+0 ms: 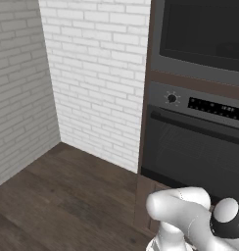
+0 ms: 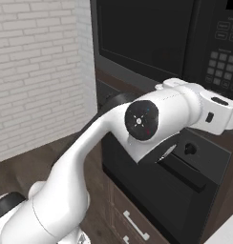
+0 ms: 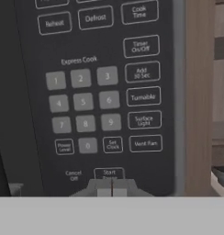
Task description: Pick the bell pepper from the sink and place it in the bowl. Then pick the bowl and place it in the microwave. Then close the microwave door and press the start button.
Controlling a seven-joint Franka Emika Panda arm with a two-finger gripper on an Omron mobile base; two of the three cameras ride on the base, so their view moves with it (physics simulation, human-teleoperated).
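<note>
The microwave (image 1: 200, 63) is built in above the oven, and its door (image 2: 142, 38) is closed flat, its dark window (image 1: 204, 29) facing me. In the hand view the microwave's keypad (image 3: 86, 101) is very close. My gripper (image 3: 111, 189) is shut, its fingertips pressed together with nothing between them, right below the Start button (image 3: 109, 173) at the keypad's bottom edge. In the right base view my arm reaches up and right toward the keypad (image 2: 222, 57). The bell pepper, the bowl and the sink are out of view.
Below the microwave is an oven with a round knob (image 1: 172, 98), a dark display (image 1: 217, 108) and a glass door (image 1: 190, 147). A white brick wall (image 1: 97, 73) and wooden floor (image 1: 58, 196) lie to the left. A wooden cabinet side (image 3: 198, 92) borders the keypad.
</note>
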